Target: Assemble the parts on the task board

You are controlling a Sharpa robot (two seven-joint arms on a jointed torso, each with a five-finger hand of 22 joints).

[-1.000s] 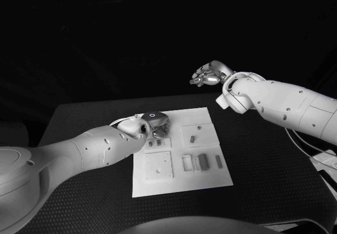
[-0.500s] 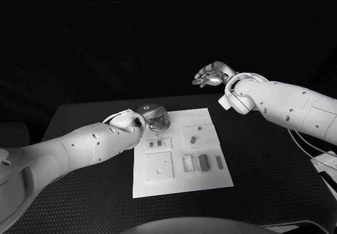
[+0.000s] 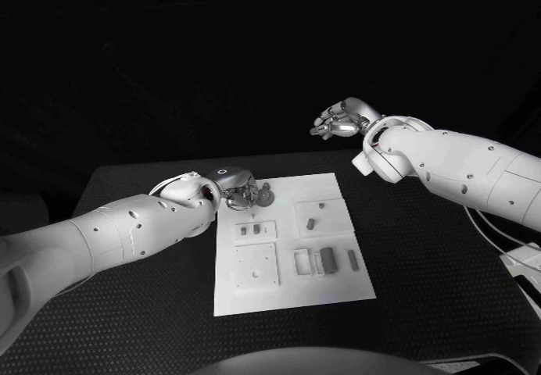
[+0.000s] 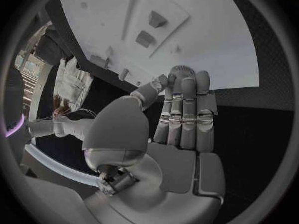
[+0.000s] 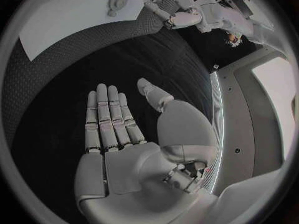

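Left hand (image 3: 239, 193) is hovering at the task board's (image 3: 338, 285) far-left corner, fingers bent and together, gripping nothing. Right hand (image 3: 338, 119) is parked high off the bench, open flat, clear of the parts (image 3: 326, 258) sitting mid-board.

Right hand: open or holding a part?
Open. The right hand has flat, straight fingers and a bare palm, raised above the black table beyond the task board.

Left hand (image 3: 239, 192) drawn back off the task board (image 3: 338, 289) toward its far left corner, fingers (image 4: 187, 102) still curled, side by side, holding nothing. Small raised plate with parts (image 3: 255, 230), covered by those fingers a second ago, now bare just short of the fingertips. Right hand (image 3: 341, 119) shifted very slightly.
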